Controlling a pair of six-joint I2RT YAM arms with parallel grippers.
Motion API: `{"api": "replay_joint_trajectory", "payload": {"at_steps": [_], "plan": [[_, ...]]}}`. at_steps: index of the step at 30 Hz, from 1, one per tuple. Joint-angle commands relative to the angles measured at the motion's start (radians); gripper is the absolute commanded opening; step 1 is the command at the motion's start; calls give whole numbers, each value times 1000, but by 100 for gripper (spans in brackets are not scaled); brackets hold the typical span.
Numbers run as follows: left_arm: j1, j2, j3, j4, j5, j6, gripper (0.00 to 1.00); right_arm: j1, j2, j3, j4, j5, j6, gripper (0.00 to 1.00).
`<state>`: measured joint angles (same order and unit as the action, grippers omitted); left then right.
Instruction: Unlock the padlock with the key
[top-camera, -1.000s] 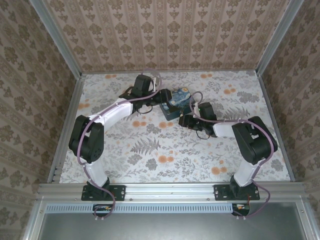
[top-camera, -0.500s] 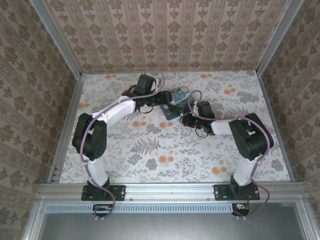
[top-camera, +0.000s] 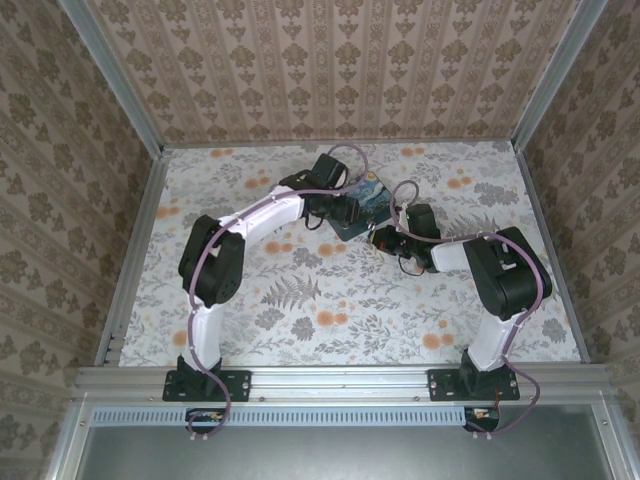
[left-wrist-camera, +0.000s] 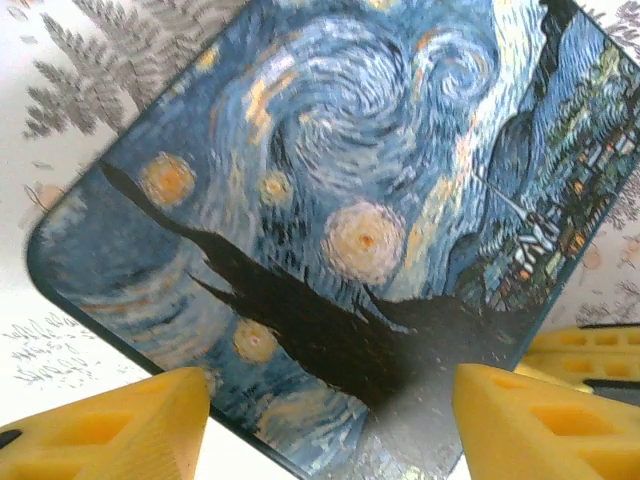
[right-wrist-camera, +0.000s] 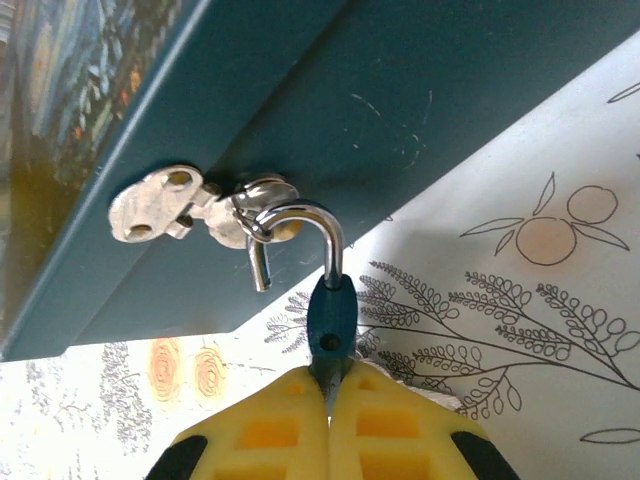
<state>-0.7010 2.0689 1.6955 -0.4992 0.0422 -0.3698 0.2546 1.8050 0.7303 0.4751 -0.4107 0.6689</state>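
Pinching the padlock (right-wrist-camera: 330, 312) by its blue body, the right claw (right-wrist-camera: 328, 388) has its fingers pressed together. Straight ahead of it, the silver shackle (right-wrist-camera: 305, 213) hooks through the hasp (right-wrist-camera: 165, 205) on the blue tin (right-wrist-camera: 420, 100). The left claw (left-wrist-camera: 325, 420) is spread, with the tin's painted lid lying between and beyond its fingers.

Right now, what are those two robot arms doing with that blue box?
The right jaws are shut on the little padlock, which hangs from the latch on the blue tin. Its silver hoop looks popped open at one end but is not unhooked yet. The left jaws are open over the tin's painted lid.
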Motion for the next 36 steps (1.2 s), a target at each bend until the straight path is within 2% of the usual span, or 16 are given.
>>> {"api": "replay_joint_trajectory", "payload": {"at_steps": [1,8,15,19,24,29,30,32,34,35,36], "plan": [[-16,60,43,-126,-110,73,66,-20,30,-31,97,-31,83,0],[-66,144,124,-252,-250,154,65,-66,75,-61,297,-44,263,0],[-92,222,192,-346,-292,193,62,-103,138,-44,420,-19,390,0],[-91,227,187,-334,-274,187,61,-147,123,-60,488,9,438,0],[-84,232,196,-328,-257,179,61,-168,68,-75,413,-42,408,0],[-65,183,196,-299,-208,156,70,-142,35,-174,414,-84,414,0],[-61,166,193,-290,-184,151,72,-136,29,-196,411,-81,411,4],[-48,115,170,-251,-122,129,79,-135,9,-244,414,-70,406,39],[-37,51,129,-201,-74,107,90,-142,-27,-265,373,-63,392,61],[-31,13,109,-181,-61,96,100,-149,-55,-269,337,-62,383,72],[-22,-19,92,-168,-51,85,100,-155,-84,-271,305,-64,374,85]]}}
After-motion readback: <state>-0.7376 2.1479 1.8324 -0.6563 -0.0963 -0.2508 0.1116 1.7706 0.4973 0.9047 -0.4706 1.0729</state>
